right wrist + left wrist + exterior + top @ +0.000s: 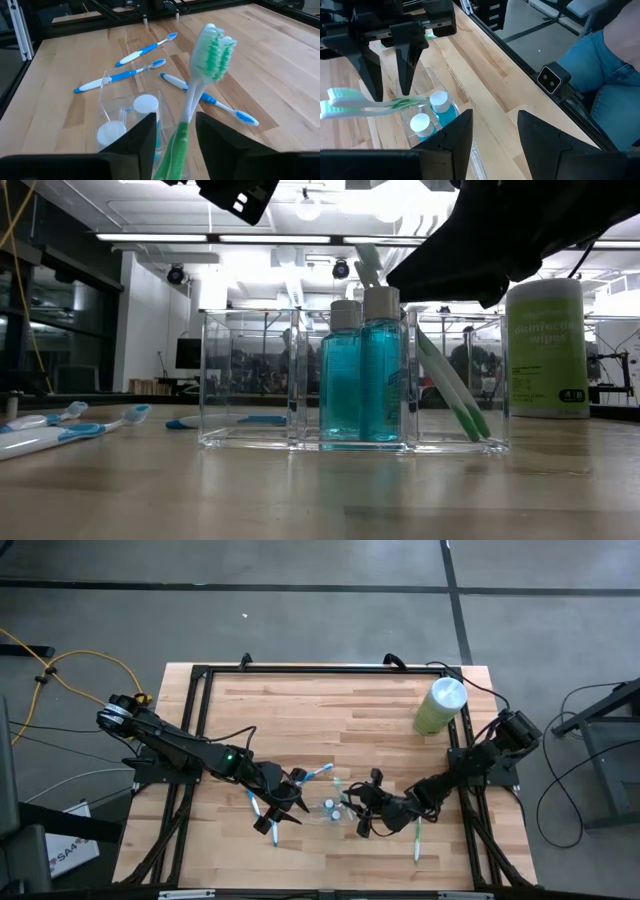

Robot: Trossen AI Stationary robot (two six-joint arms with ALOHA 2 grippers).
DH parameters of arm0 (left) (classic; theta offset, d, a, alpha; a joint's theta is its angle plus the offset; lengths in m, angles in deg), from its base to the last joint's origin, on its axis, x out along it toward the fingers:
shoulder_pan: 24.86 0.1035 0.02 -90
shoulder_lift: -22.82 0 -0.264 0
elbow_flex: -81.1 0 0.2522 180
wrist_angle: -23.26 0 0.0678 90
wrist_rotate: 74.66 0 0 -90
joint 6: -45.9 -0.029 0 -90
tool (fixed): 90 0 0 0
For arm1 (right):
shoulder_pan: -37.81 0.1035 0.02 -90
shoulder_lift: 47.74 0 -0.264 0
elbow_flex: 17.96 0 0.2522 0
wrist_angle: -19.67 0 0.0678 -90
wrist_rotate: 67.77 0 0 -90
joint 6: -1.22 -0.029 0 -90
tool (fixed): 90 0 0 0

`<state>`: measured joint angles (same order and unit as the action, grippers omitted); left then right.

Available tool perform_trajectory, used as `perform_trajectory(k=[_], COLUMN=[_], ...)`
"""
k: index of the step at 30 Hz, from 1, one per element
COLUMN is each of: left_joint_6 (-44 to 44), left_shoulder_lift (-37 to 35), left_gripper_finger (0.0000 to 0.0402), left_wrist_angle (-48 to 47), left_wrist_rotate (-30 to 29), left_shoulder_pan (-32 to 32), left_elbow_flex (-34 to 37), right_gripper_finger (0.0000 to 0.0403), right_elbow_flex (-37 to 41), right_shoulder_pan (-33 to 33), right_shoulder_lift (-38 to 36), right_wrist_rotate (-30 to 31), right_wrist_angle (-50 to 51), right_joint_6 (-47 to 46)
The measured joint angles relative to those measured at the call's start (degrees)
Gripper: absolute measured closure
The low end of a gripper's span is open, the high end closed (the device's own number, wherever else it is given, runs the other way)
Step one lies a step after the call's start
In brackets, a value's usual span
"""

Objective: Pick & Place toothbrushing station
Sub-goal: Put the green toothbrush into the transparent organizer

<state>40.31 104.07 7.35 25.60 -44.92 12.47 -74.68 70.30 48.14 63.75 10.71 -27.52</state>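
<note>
The clear tray [335, 802] stands on the wooden table near its front edge. It holds two teal bottles with white caps [362, 370] in the middle. Two green toothbrushes [450, 395] lean in its end compartment, handles down and heads up [212, 47]. My right gripper [362, 812] is open above that end. Its fingers [402, 65] stand on either side of the green handles [177, 145], and I see no touch. My left gripper [495, 135] is open and empty, above the table at the tray's other side [297, 795].
Several blue toothbrushes [145, 49] lie on the table beyond and beside the tray [318, 773]. One green toothbrush [417, 838] lies near the front right. A pale-green wipes cylinder [440, 705] stands at the back right. A person's leg in jeans [605, 65] shows beyond the table frame.
</note>
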Motion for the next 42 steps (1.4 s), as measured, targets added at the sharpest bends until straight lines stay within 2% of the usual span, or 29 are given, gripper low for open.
perform_trajectory(k=[10, 15, 18, 23, 25, 28, 36, 42], left_joint_6=[0.0, 1.1, 2.9, 3.5, 3.4, 2.5, 2.6, 2.6], left_shoulder_lift=[0.0, 0.0, 0.0, 0.0, 0.0, 0.0, 0.0, 0.0], left_gripper_finger=[0.0250, 0.0250, 0.0250, 0.0250, 0.0250, 0.0250, 0.0250, 0.0250], left_wrist_angle=[0.0, 0.0, 0.0, 0.0, 0.0, 0.0, 0.0, 0.0], left_wrist_rotate=[0.0, 0.0, 0.0, 0.1, 0.1, 0.2, 0.2, 0.2], left_shoulder_pan=[0.0, 0.0, 0.0, 0.0, 0.0, 0.0, 0.0, 0.0], left_elbow_flex=[0.0, 0.0, 0.0, 0.0, 0.0, 0.0, 0.0, 0.0], right_gripper_finger=[0.0265, 0.0265, 0.0265, 0.0265, 0.0265, 0.0265, 0.0265, 0.0265], right_elbow_flex=[-0.1, -0.1, -0.1, -0.1, -0.1, 0.0, 0.0, 0.0], right_shoulder_pan=[1.4, 1.4, 0.9, -0.7, -0.9, -0.5, -0.5, -1.3], right_shoulder_lift=[-4.3, -7.6, -10.2, -13.7, -13.9, -13.8, -13.8, -13.8], right_wrist_rotate=[-1.3, -1.9, -5.9, -14.3, -16.8, -19.7, -26.5, -32.6], right_wrist_angle=[9.0, 14.0, 19.2, 32.8, 35.0, 33.9, 22.8, 19.1], right_joint_6=[-6.0, -6.2, -10.3, -23.0, -24.4, -23.5, -21.3, -24.6])
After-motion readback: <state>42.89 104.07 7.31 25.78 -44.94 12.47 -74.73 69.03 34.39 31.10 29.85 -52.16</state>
